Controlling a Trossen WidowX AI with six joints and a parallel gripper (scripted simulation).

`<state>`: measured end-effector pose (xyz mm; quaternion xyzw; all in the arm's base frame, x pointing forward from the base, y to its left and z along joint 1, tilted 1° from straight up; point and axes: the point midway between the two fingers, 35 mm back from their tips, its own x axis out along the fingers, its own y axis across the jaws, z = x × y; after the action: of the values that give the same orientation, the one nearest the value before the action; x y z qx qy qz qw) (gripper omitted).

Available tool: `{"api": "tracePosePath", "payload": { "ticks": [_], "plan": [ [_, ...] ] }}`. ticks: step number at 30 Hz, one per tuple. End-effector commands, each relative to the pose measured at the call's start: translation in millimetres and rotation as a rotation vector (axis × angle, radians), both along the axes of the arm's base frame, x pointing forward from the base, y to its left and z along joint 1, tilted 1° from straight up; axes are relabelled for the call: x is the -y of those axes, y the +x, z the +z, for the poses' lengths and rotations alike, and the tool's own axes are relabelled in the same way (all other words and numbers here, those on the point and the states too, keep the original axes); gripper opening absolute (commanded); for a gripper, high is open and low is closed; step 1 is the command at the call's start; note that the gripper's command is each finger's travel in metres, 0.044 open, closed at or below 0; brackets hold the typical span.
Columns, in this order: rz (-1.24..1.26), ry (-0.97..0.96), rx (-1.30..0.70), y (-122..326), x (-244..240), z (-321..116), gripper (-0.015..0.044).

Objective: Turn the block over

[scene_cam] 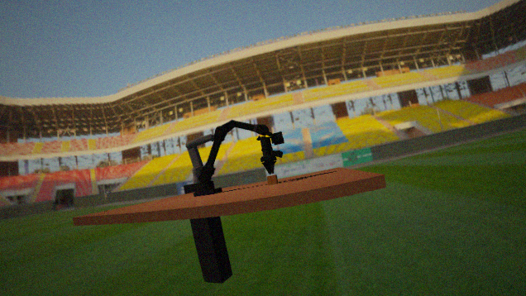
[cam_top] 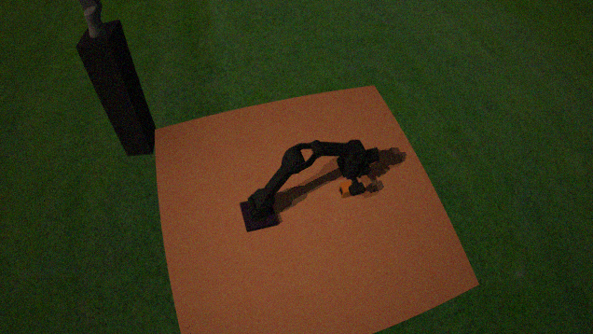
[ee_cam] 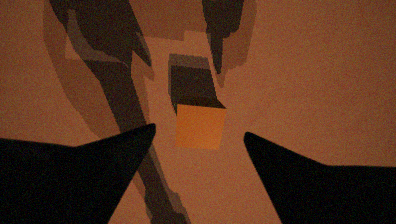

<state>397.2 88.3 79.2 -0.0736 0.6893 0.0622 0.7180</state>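
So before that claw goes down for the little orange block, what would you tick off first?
1. Gripper open and holding nothing: ok, the fingers stand wide apart.
2. Block lined up in the gap between the fingers: ok in the wrist view.
3. Block resting on the table: ok.
4. Gripper above the block, not touching it: ok, the exterior view shows it hanging just over the block.
5. Which face carries the mark: cannot tell, the orange face on show looks plain.
6. Nothing else close to the block: ok, only shadows lie around it.
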Motion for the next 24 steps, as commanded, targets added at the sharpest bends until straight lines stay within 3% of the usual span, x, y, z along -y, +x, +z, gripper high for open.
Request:
{"api": "tracePosePath", "payload": {
  "ticks": [1, 15, 24],
  "plan": [
    [-0.002, 0.004, -0.009, -0.5, -0.5, -10.4, 0.0440],
    [-0.002, 0.004, -0.009, -0.4, -0.2, -30.4, 0.0440],
    [-0.002, 0.004, -0.009, -0.4, -0.2, -30.4, 0.0223]
  ]
}}
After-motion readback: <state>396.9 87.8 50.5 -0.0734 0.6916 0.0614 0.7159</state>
